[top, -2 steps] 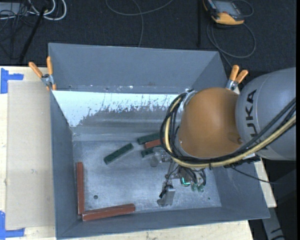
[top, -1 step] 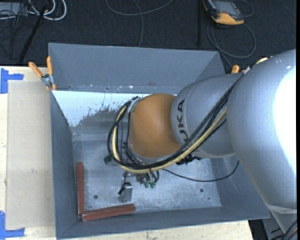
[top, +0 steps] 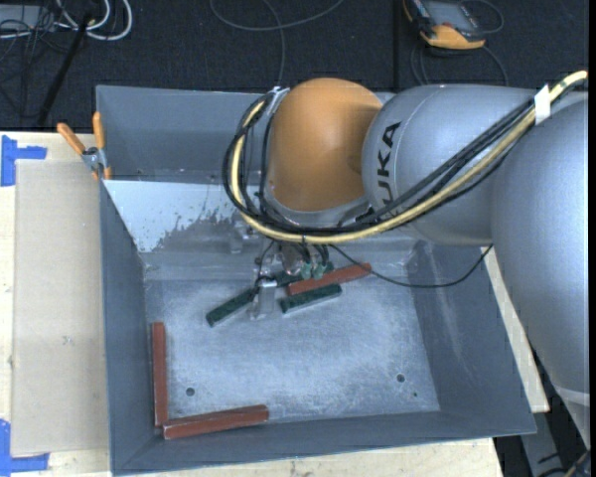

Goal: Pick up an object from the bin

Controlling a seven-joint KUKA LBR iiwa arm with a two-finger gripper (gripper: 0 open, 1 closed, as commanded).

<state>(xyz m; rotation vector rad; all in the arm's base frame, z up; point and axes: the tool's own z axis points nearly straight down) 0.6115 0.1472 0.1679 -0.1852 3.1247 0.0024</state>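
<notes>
- The gripper [top: 266, 291] is low over the middle of the bin floor, under the arm's wrist. Its tip is hidden enough that I cannot tell whether it is spread, closed or clamped on anything.
- Nearest it is a long dark green flat bar [top: 228, 309], lying tilted, its upper right end right at the gripper's tip and its lower left end pointing away. Whether the two touch cannot be told.
- Just to the right lies a second dark green flat bar [top: 311, 300], shorter in view and nearly level.
- Just above that one lies a reddish-brown flat bar [top: 330, 278], close alongside it.
- Well apart, near the left wall, an upright reddish-brown flat bar [top: 159, 376] lies along the floor.
- At its lower end a level reddish-brown flat bar [top: 217, 422] runs along the front wall, the two forming an L at the corner.
- The count: two green bars, three reddish-brown bars, five in all.
- All lie on the floor of the grey metal bin [top: 457, 366].
- Above the gripper sit the round orange wrist cover [top: 313, 142], looped cables [top: 240, 182] and the silver arm [top: 447, 157].
</notes>
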